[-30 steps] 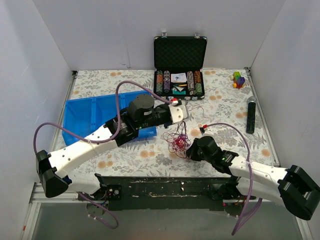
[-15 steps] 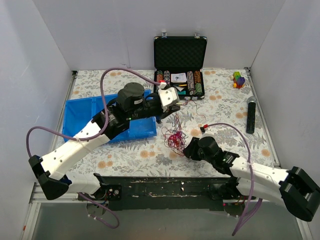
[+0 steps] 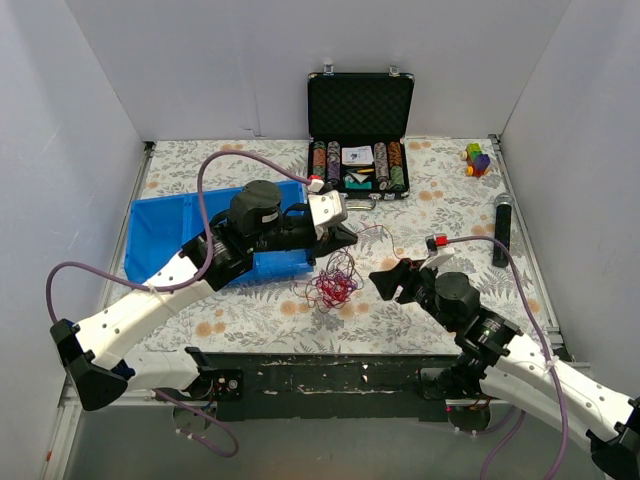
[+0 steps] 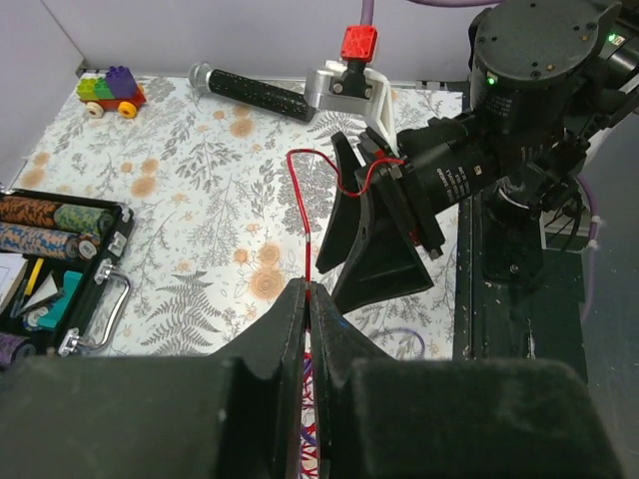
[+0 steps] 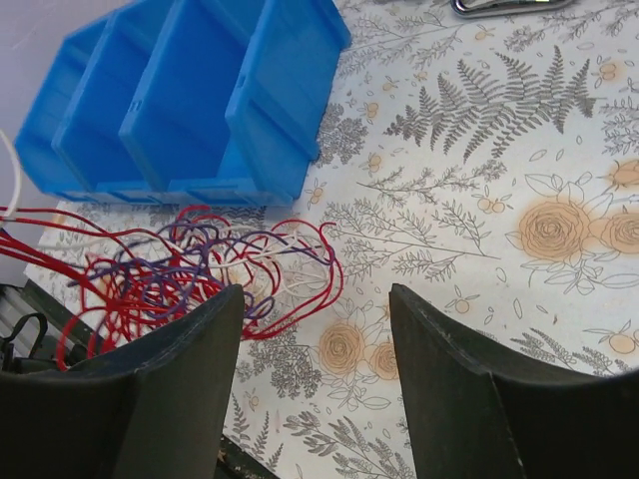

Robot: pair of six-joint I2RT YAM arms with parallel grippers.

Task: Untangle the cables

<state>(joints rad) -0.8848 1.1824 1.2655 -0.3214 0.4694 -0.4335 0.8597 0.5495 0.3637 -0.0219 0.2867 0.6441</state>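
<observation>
The cables are hanging in a red, white and purple knot above the floral table, just in front of the blue bin. My right gripper is letting go: jaws spreading wide, empty, now right of the knot (a second ago it was buried there). My left gripper is staying pinched on one red strand, so the separating is only beginning.
</observation>
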